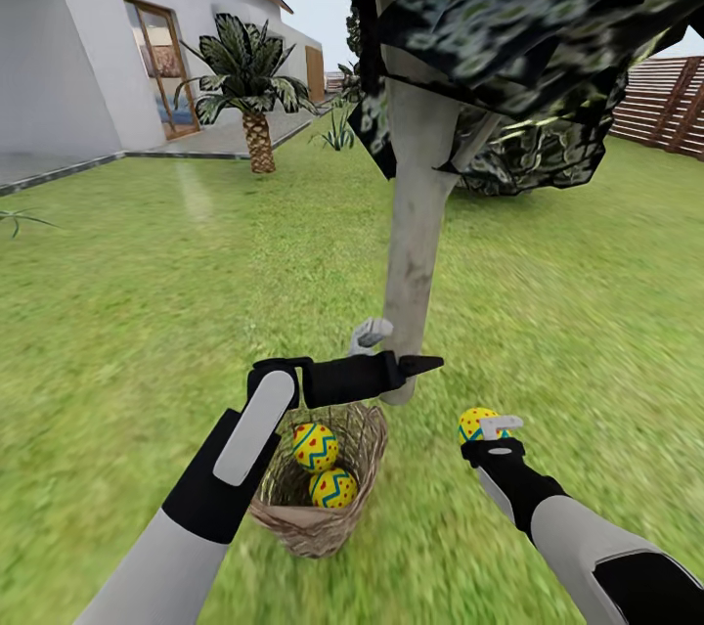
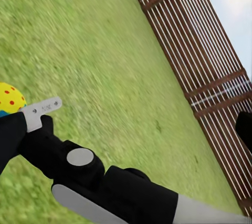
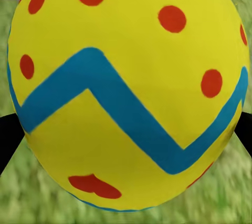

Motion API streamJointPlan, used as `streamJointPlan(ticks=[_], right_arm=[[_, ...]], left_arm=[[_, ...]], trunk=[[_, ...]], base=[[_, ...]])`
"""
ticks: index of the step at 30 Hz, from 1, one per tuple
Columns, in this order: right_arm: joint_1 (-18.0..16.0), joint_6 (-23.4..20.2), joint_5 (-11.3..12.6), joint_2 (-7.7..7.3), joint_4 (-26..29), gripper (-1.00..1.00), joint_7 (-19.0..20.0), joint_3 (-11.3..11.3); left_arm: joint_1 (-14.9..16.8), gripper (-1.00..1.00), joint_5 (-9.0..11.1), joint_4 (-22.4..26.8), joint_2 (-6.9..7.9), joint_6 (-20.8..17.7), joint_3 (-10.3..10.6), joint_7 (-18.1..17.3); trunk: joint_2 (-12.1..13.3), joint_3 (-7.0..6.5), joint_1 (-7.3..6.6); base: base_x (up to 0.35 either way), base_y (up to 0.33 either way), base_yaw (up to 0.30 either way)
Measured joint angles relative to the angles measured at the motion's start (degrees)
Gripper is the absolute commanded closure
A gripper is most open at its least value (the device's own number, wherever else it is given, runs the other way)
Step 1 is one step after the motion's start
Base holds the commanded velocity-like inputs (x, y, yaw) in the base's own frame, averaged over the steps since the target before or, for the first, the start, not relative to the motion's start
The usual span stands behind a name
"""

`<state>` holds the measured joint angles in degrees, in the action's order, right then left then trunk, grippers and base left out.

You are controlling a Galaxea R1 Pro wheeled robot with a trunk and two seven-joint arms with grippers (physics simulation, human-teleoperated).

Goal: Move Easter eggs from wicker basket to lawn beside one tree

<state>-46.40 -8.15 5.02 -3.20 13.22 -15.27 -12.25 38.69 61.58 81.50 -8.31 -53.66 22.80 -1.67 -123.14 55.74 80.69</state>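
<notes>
Egg (image 3: 126,87) clamped in right tool (image 1: 486,429); two eggs (image 1: 324,467) in basket (image 1: 313,517); left tool (image 1: 372,336) state unclear.

three Easter eggs (image 1: 315,446), one wicker basket (image 1: 318,524), one tree (image 1: 418,224), one palm (image 1: 256,131)

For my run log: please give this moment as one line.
right gripper: shut on egg | basket: two eggs | left gripper: by tree
</notes>
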Motion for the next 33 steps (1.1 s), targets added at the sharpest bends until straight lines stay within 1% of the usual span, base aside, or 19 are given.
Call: streamJointPlan(ticks=[1,3,5,10,29,33], right_arm=[[0.0,0.3,0.0,0.00,0.0,1.00,0.0,0.0],[0.0,3.3,0.0,-0.01,0.0,1.00,0.1,0.0],[0.0,4.0,0.0,-0.01,-0.2,1.00,0.1,0.0],[0.0,4.0,0.1,-0.01,-0.7,1.00,0.1,0.0],[0.0,3.6,0.4,-0.09,-0.9,1.00,0.0,0.2],[0.0,3.7,0.3,-0.09,-0.9,1.00,0.0,0.2]], left_arm=[[0.0,-1.00,0.0,0.0,-0.02,0.0,0.0,0.0],[0.0,-1.00,0.0,0.1,-0.05,0.0,0.0,0.0],[0.0,-1.00,0.0,0.1,-0.06,0.0,0.0,0.1],[0.4,-1.00,0.0,0.0,-0.04,0.0,0.1,0.1],[0.6,-1.00,0.0,-0.1,-0.11,0.0,0.2,0.1],[0.6,-1.00,0.0,-0.1,-0.10,0.0,0.2,0.2]], trunk=[[-0.4,0.18,0.22],[-1.2,0.54,0.66],[-2.0,0.90,1.11],[-4.0,1.80,2.20],[-11.6,5.21,6.37],[-13.2,5.92,7.25]], base=[[0.000,0.000,0.000],[-0.023,-0.024,0.000],[-0.083,-0.082,0.000],[-0.077,-0.083,0.000],[-0.001,-0.001,0.000],[0.000,-0.100,0.000]])
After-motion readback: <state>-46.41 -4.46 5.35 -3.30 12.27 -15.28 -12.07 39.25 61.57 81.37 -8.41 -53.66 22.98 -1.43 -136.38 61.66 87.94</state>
